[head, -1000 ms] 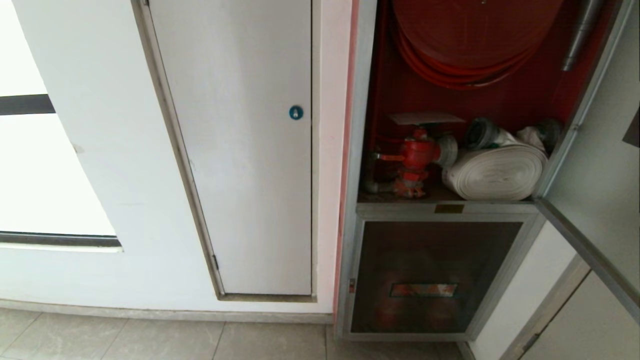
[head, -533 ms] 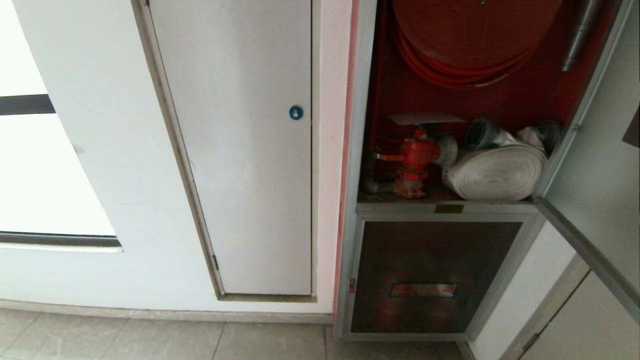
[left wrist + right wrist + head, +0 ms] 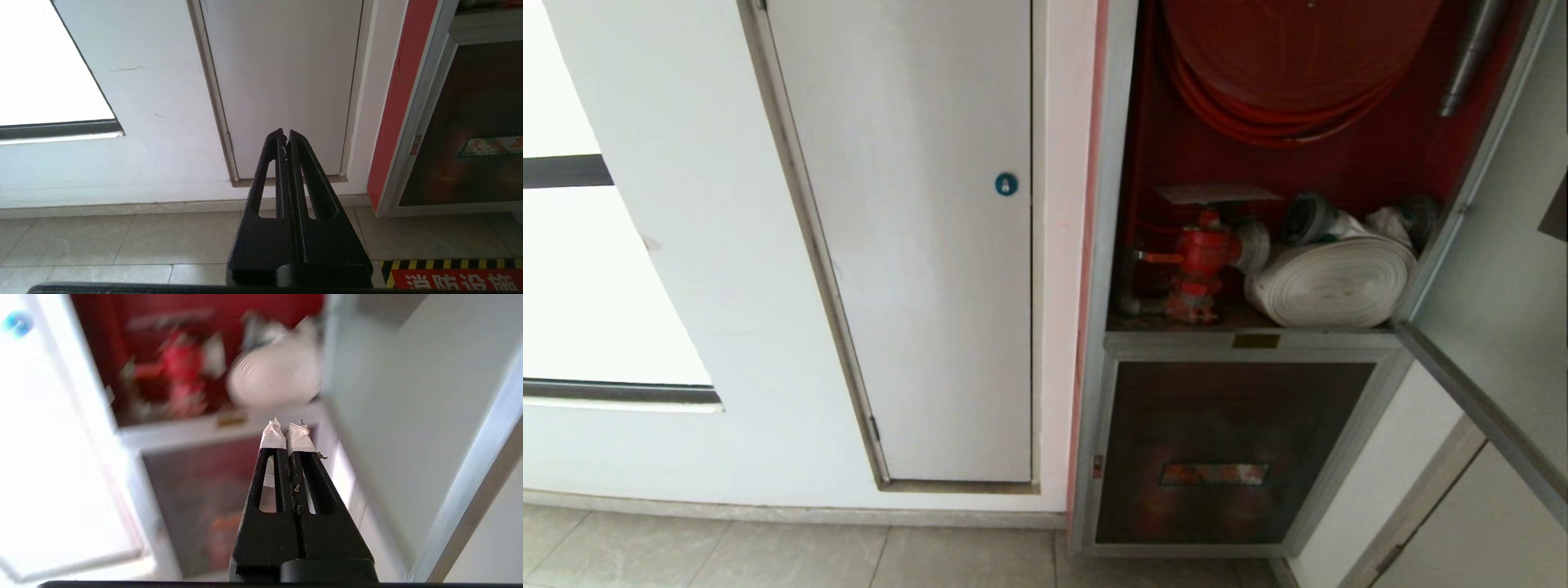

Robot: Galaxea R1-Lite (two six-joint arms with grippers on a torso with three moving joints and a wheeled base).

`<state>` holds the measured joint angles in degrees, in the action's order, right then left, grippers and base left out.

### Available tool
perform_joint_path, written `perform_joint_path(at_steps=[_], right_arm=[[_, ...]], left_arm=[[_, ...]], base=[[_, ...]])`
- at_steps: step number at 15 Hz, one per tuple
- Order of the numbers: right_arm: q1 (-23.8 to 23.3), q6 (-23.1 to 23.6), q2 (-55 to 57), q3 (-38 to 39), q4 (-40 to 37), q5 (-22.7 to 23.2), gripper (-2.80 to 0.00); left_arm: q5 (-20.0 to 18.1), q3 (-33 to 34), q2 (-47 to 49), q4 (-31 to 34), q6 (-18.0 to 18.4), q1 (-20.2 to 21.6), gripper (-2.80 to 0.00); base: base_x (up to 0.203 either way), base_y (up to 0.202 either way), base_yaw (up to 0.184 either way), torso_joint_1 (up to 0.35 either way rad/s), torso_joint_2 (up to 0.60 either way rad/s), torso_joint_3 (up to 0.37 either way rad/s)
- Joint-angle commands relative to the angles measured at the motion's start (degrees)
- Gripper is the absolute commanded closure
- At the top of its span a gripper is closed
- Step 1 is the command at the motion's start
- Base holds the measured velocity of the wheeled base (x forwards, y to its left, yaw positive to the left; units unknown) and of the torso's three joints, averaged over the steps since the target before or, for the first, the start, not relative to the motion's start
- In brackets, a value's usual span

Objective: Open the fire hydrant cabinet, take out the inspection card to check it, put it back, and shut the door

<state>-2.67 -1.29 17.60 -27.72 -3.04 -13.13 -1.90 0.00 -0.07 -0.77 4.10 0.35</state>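
Observation:
The fire hydrant cabinet (image 3: 1104,245) stands open, red inside. Its door (image 3: 1503,269) is swung out to the right, pale inner side showing. The inspection card (image 3: 1217,193) lies flat on top of the red valve (image 3: 1205,253), beside the white rolled hose (image 3: 1331,282) and under the red hose reel (image 3: 1298,57). Neither arm shows in the head view. My right gripper (image 3: 287,430) is shut and empty, its white-taped tips aimed at the cabinet's lower ledge, with the door (image 3: 392,396) close beside it. My left gripper (image 3: 285,134) is shut, parked low facing the wall.
A white-grey panel with a blue round lock (image 3: 1006,184) sits left of the cabinet. Below the shelf is a dark glass panel with a red label (image 3: 1217,474). Tiled floor (image 3: 122,237) runs along the wall, with a striped floor marking (image 3: 449,273) before the cabinet.

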Motion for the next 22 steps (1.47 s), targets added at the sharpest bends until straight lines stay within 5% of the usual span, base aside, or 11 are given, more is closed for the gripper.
perform_joint_path(at_steps=[1,7,13,18,22], right_arm=[[2.18,-0.05,-6.13,1.27,-4.58,0.97,0.0],[2.58,1.64,-17.63,14.45,-6.15,7.93,0.0],[2.58,3.21,-17.78,27.36,4.89,12.88,0.0],[2.58,3.77,-17.7,27.72,2.86,13.66,0.0],[2.58,-1.08,-17.73,27.72,3.13,12.82,0.0]], left_arm=[[-0.03,0.44,-0.01,-0.02,0.03,0.08,0.0],[-0.03,0.44,-0.01,-0.02,0.03,0.07,0.0],[-0.03,0.44,-0.01,-0.02,0.03,0.0,0.0],[-0.03,0.44,-0.01,-0.02,0.03,0.0,0.0],[-0.03,0.36,-0.01,-0.02,0.03,0.08,0.0]], base=[[0.0,0.0,0.0,0.0,0.0,0.0],[0.0,0.0,0.0,0.0,0.0,0.0],[0.0,0.0,0.0,0.0,0.0,0.0],[0.0,0.0,0.0,0.0,0.0,0.0],[0.0,0.0,0.0,0.0,0.0,0.0]])
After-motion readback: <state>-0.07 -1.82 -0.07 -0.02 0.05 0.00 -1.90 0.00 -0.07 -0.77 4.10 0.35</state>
